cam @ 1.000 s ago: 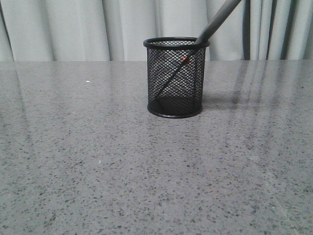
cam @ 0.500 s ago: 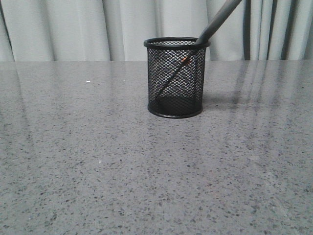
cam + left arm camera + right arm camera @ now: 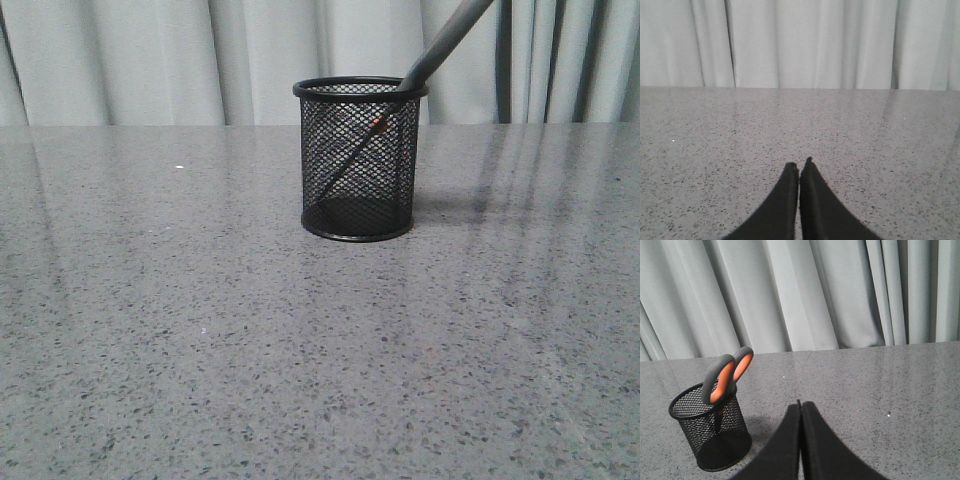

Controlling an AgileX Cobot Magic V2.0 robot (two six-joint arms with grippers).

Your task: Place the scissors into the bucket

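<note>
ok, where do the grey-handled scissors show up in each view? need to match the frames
Front view: grey-handled, orange-lined scissors lean up and right out of the black wire-mesh bucket, centre; loops cut off at the top edge.
Left wrist view: not in it, only table and curtain.
Right wrist view: scissors at lower left, orange loops above the bucket rim.
Shared landmark: the pleated grey curtain behind the table.

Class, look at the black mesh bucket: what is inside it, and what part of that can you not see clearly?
The scissors stand tilted inside the bucket, blades down and handles sticking out above the rim. The mesh partly veils the blades, so the tips cannot be made out.
</note>
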